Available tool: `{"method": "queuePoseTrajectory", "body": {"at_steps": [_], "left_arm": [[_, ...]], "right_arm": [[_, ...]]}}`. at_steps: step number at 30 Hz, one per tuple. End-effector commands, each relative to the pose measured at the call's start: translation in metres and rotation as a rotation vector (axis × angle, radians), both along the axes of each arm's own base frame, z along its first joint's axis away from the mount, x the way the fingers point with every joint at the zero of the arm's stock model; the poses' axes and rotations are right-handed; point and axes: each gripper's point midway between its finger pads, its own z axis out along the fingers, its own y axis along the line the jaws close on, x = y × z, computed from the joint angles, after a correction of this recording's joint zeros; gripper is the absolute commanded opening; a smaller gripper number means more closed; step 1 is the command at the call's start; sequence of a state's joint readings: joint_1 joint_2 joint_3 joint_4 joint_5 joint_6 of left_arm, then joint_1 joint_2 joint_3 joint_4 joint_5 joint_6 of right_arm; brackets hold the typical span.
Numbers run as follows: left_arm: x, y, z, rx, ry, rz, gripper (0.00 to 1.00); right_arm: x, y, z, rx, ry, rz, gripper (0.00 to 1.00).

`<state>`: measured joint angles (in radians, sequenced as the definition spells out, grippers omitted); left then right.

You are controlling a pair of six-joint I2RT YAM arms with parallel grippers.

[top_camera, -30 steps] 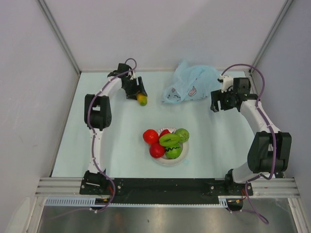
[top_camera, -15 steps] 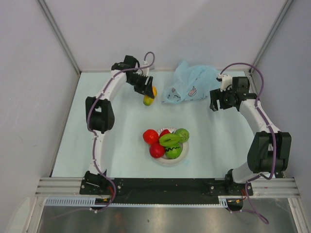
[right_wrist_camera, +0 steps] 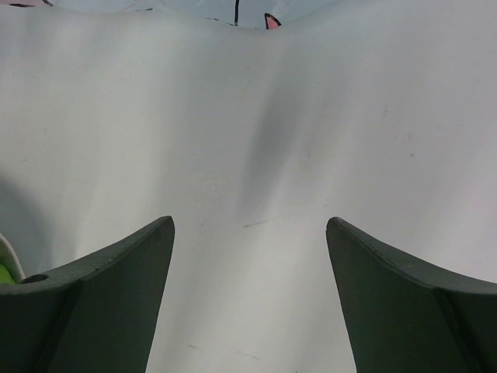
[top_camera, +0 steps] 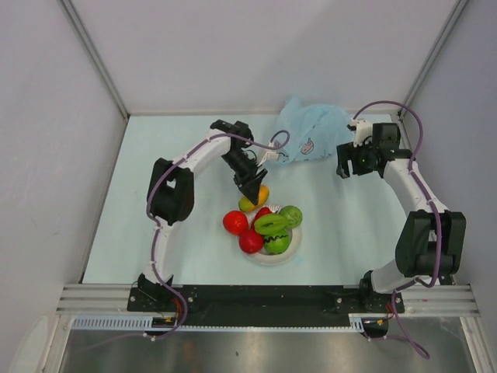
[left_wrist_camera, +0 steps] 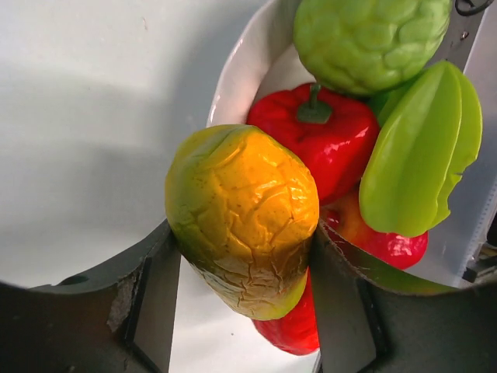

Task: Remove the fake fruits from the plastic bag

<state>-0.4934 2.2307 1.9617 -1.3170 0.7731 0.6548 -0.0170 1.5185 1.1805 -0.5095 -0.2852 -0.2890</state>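
So the left gripper [top_camera: 252, 189] is clamped on a yellow-orange mango [left_wrist_camera: 242, 210], one finger [left_wrist_camera: 144, 299] on each side of it. In the overhead view it sits around the middle of the frame, right at the upper left edge of the white plate [top_camera: 268, 259]. Can't tell from overhead whether the mango touches anything under it.

The wrist view looks past the mango at the pile on the plate: a red bell pepper [left_wrist_camera: 326, 140] just behind it, a bumpy green custard apple [left_wrist_camera: 365, 39] at the top, a green starfruit [left_wrist_camera: 419, 155] on the right, and another red fruit [left_wrist_camera: 392, 247] tucked under the starfruit. From overhead there's also a red fruit [top_camera: 235, 222] at the plate's left edge; hard to say if it's on the plate or on the surface [top_camera: 155, 202].

The light-blue plastic bag [top_camera: 307, 138] is crumpled up in the upper right part of the overhead frame, well apart from the plate.

The right gripper [top_camera: 344, 166] is just to the right of the bag with its jaws spread wide and nothing between them; its own camera shows only bare surface, a sliver of the bag's print at the top edge and a bit of the plate and a green fruit at the left edge
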Motion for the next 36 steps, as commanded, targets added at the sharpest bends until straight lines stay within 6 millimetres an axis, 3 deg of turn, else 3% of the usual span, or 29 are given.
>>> {"method": "queuePoseTrajectory", "body": {"at_steps": [1,10,14,15,18,21,36], "left_arm": [[-0.003,-0.002,0.031,-0.072,-0.076,0.003,0.31],[-0.005,-0.004,0.018,-0.054,-0.031,0.074,0.34],[-0.008,-0.002,0.022,-0.029,-0.006,0.115,0.35],[-0.005,-0.003,0.027,-0.026,-0.012,0.157,0.37],[-0.005,0.003,0.017,0.015,0.025,0.283,0.39],[-0.005,0.006,0.026,0.004,0.014,0.353,0.39],[-0.029,0.019,-0.001,0.073,0.093,0.433,0.41]], "right_arm": [[0.007,0.0,0.017,0.0,-0.043,0.002,0.84],[0.009,0.005,0.014,-0.008,-0.043,0.018,0.85],[0.007,0.004,0.015,-0.013,-0.041,0.019,0.84],[0.007,0.004,0.015,-0.013,-0.041,0.019,0.85],[0.007,0.004,0.017,-0.013,-0.046,0.021,0.84],[0.008,0.004,0.019,-0.013,-0.052,0.021,0.84],[0.003,0.007,0.022,-0.005,-0.053,0.037,0.85]]}}
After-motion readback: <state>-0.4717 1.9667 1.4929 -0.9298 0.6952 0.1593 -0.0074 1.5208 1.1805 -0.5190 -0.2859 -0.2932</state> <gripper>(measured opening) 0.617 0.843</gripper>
